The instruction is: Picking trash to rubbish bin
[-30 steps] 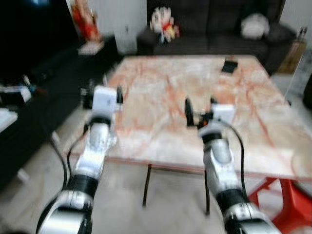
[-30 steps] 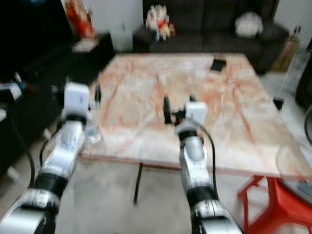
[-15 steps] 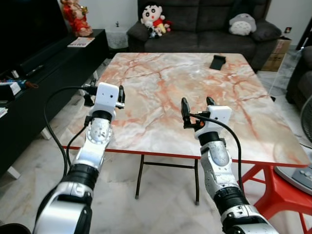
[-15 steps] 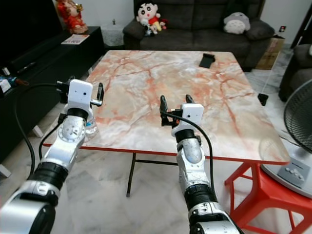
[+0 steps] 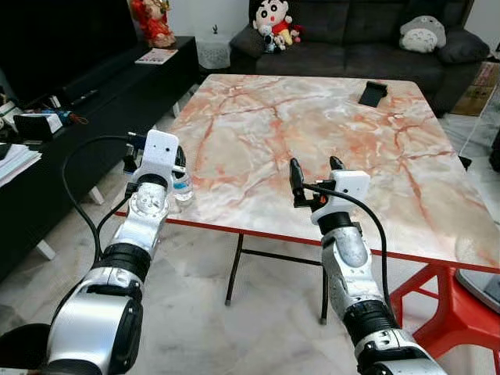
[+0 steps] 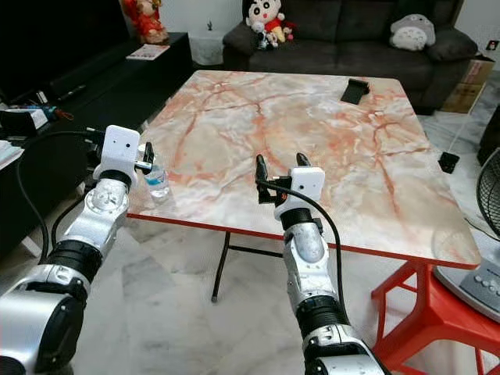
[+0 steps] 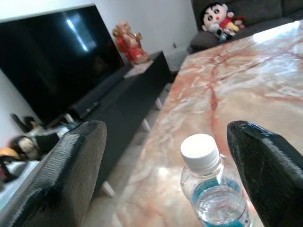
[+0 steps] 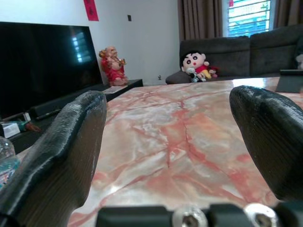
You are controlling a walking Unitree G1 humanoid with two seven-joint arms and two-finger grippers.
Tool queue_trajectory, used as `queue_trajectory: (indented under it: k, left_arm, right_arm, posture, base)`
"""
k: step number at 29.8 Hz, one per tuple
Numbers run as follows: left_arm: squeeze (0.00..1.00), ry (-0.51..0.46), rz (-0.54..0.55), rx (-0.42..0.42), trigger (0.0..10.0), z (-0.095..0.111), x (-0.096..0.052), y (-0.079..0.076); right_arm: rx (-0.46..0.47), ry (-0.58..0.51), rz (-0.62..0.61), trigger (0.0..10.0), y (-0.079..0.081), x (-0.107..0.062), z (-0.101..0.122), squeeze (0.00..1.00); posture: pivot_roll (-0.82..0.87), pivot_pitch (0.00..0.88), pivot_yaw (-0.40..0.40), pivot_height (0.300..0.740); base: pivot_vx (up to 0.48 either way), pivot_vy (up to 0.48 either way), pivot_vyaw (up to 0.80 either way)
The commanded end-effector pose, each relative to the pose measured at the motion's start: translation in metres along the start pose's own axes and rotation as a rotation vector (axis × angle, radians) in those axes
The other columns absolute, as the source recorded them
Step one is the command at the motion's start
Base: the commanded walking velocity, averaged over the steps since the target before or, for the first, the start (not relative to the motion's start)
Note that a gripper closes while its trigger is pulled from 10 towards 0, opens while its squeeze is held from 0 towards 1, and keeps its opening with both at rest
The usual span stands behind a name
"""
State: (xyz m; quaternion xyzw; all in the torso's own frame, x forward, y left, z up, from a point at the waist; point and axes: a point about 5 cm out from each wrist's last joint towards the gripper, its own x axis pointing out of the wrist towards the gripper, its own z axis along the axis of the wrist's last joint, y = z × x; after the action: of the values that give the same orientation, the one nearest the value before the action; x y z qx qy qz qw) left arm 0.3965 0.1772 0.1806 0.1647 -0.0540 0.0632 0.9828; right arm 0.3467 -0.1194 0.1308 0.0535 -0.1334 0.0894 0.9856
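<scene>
Bottle [image 6: 157,181] on table's [image 6: 391,195] near-left corner — sofa [image 6: 344,35] behind.

Living room of a home: dark sofa [image 5: 367,31] with 2 plush toys, a cartoon doll [image 5: 273,19] and a grey one [image 5: 424,33]; large black TV [image 7: 52,52] above a low black cabinet [image 5: 86,117]; marble-topped table [image 5: 312,133] on a pale tiled floor [image 5: 258,328]; curtained window [image 8: 222,16].

A glossy pink-and-orange veined marble-look square table [image 5: 328,125] reflects light. At its near-left corner stands a clear plastic water bottle with smooth white cap [image 7: 200,150]. The left gripper's black fingers [image 7: 71,175] look matt and finely textured. The floor of pale polished tiles [image 6: 180,328] shines.
</scene>
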Motion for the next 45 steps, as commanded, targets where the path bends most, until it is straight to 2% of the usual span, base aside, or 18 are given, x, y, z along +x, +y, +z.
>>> queue_trajectory:
  k: [1,8,14,25,30,35,40,45]
  left_arm:
    - [0.0,-0.003,0.004,-0.049,10.0,0.005,0.005,0.006]
    - [0.0,0.019,-0.012,-0.075,10.0,0.004,0.007,0.005]
    - [0.0,0.046,-0.031,-0.13,10.0,0.001,0.007,-0.003]
    - [0.0,0.012,-0.046,-0.125,10.0,0.014,0.011,-0.012]
    - [0.0,0.007,-0.023,-0.103,10.0,0.017,0.013,-0.008]
    - [0.0,-0.004,0.029,-0.097,10.0,0.024,0.018,0.005]
    - [0.0,-0.002,0.057,-0.103,10.0,0.024,0.018,0.012]
    - [0.0,0.039,0.089,-0.105,10.0,0.015,0.017,0.016]
  right_arm:
    - [0.0,-0.005,0.003,10.0,0.001,0.0,0.002,0.0]
    - [-0.002,-0.003,0.0,10.0,0.001,-0.003,0.001,0.0]
    - [-0.002,0.004,0.002,10.0,0.002,-0.011,-0.002,0.0]
    - [0.004,0.004,0.011,10.0,0.004,-0.018,0.001,0.0]
    - [0.009,0.005,0.013,10.0,0.006,-0.022,0.002,0.0]
    - [0.014,0.018,0.027,10.0,0.009,-0.034,0.001,0.0]
    - [0.016,0.029,0.029,10.0,0.009,-0.038,0.001,0.0]
    - [0.019,0.042,0.031,10.0,0.012,-0.042,0.002,0.0]
  posture:
    - [-0.05,0.0,0.037,0.74]
    - [-0.06,0.006,0.034,0.74]
    - [-0.07,0.038,0.022,0.74]
    - [-0.08,0.086,-0.003,0.74]
    - [-0.08,0.097,-0.009,0.74]
    - [-0.1,0.114,-0.021,0.74]
    - [-0.09,0.122,-0.027,0.74]
    - [-0.1,0.144,-0.034,0.74]
  base:
    - [0.0,0.0,0.0]
    - [0.0,0.0,0.0]
    - [0.0,0.0,0.0]
    - [0.0,0.0,0.0]
    - [0.0,0.0,0.0]
    - [0.0,0.0,0.0]
    - [0.0,0.0,0.0]
    - [0.0,0.0,0.0]
